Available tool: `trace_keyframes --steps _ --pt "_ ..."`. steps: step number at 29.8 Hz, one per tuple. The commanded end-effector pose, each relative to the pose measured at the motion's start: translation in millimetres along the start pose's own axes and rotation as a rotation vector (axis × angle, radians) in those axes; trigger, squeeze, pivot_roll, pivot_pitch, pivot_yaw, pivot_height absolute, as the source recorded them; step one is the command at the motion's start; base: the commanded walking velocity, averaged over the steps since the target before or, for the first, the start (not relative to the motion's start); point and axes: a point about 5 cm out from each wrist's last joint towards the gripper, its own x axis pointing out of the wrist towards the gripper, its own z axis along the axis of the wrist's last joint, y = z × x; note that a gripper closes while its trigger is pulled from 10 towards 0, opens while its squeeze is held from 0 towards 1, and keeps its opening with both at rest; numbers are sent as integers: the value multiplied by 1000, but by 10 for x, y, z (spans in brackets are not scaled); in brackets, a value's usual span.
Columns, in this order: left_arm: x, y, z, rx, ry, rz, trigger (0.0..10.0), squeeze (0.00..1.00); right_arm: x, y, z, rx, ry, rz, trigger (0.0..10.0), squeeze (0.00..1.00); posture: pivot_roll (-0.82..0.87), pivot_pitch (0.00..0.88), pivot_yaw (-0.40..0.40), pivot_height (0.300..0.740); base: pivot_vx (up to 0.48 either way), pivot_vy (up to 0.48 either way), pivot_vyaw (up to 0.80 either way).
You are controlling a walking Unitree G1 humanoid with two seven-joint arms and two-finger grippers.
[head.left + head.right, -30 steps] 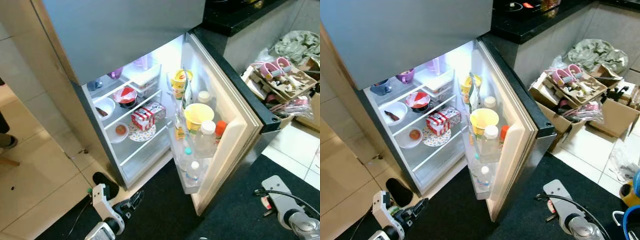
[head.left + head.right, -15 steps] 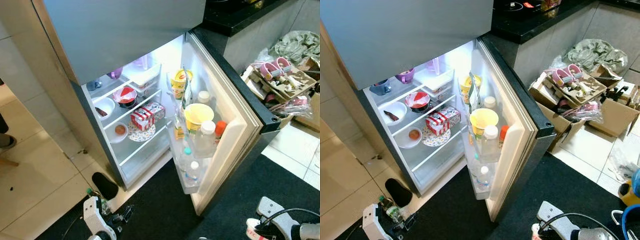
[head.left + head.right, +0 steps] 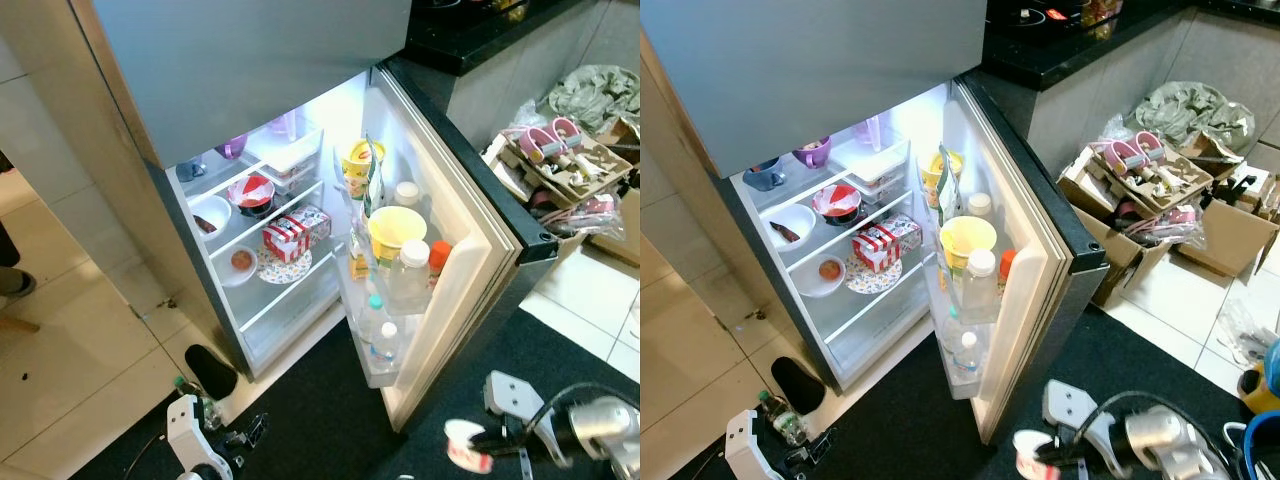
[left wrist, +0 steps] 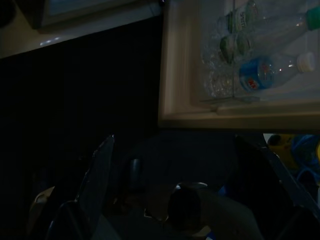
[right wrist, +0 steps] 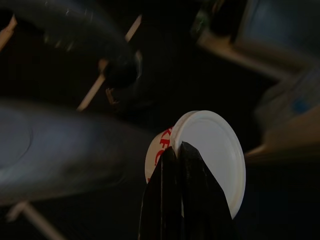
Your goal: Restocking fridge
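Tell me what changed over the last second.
The right gripper has swung in toward the open fridge door, now carrying a white tub with red lettering pinched by its rim. The left gripper dropped lower beside a small green-capped bottle. The shelves' contents stayed put.

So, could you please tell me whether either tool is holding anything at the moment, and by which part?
The right tool pinches a small white cup with red print at the rim of its white lid. The left tool hangs idle.
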Motion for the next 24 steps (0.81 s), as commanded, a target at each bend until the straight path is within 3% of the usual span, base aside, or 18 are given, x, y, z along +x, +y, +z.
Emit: trace_keyframes --steps 1,5,10,16,21,23,24 --pt "-36 36 -66 6 28 22 10000 0 -13 -56 141 -46 -45 -24 10000 0 -126 61 -16 740 0 0 0" --pt "-52 49 -90 2 33 30 10000 0 -57 -193 386 -126 -103 -117 10000 0 -119 58 -19 740 0 0 0" --pt "-74 68 -127 1 46 40 10000 0 -138 -362 444 -142 -95 -273 10000 0 -112 52 -19 740 0 0 0" --pt "-74 69 -124 -3 41 43 10000 0 -335 -504 364 -117 -27 -424 10000 0 -110 67 -19 740 0 0 0" --pt "-74 66 -130 -3 41 40 10000 0 -398 -519 328 -107 -14 -450 10000 0 -110 67 -19 740 0 0 0" --pt "-80 65 -151 -2 47 38 10000 0 -635 -574 214 -76 34 -551 10000 0 -111 62 -14 740 0 0 0" --pt "-80 65 -151 -2 47 38 10000 0 -635 -574 214 -76 34 -551 10000 0 -111 62 -14 740 0 0 0"
